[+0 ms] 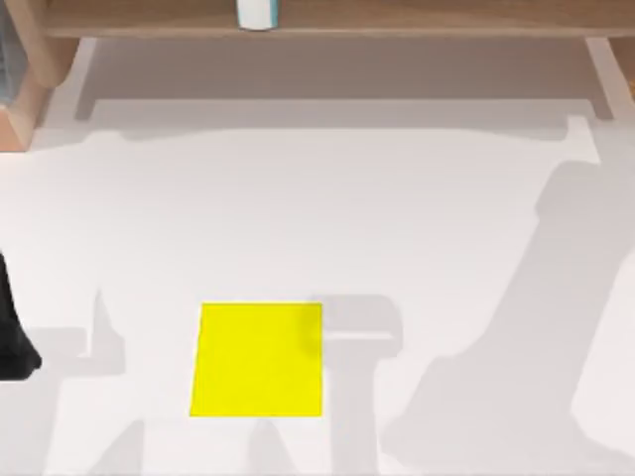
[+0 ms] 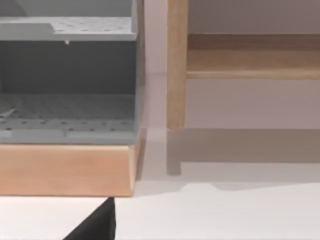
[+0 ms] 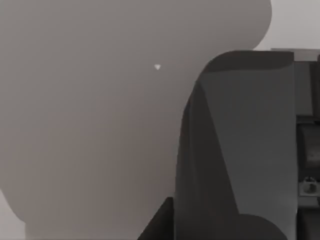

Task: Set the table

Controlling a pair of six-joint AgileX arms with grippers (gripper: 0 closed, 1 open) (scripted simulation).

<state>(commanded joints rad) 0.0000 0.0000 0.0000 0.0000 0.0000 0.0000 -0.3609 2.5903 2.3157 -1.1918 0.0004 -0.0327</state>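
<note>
Fingers on both arms leave their state open: whether they stand apart or together cannot be told. Of the left gripper a dark wedge juts in at the edge of its own wrist view, and the right gripper is a dark grey bulk close to its camera, beside a large rounded grey form that may be shadow or a thing, which cannot be decided

The table spreads wide and white under the top view, with a yellow mat lying flat near its front edge, left of the middle. A wooden shelf runs along the far side, and a small white and blue container stands on it. The left wrist camera faces a grey perforated rack on a wooden base, just beside the shelf's leg

The step in hand looks like fetching tableware for the mat, which is still bare. To do it well, the left arm should approach the rack level and square, staying clear of the leg, and close only once the piece sits between its tips. Whatever is brought should come down flat and centred on the mat, not overhanging its edge
</note>
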